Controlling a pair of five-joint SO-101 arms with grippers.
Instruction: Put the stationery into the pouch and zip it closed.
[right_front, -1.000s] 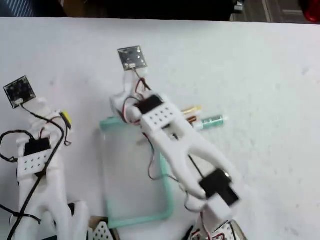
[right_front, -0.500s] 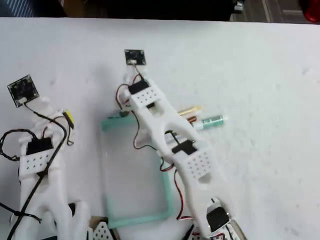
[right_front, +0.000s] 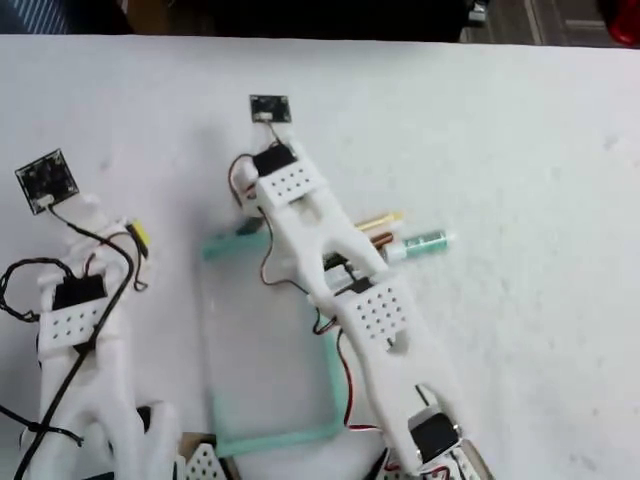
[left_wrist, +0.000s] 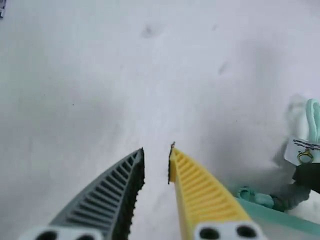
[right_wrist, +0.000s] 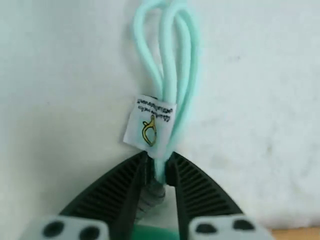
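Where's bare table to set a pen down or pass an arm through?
Bare white table lies right of the gold and green pens and along the far edge beyond both arms. Crowded: the clear mint-trimmed pouch, with the right arm across it.

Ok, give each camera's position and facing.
High view: fixed overhead, looking down on table, pouch, pens, both arms.
Left wrist view: rides that arm, faces table past the open left end effector.
Right wrist view: rides that arm, faces the right end effector shut on the zipper cord.
Shared: both wrist views show the cord's tag.
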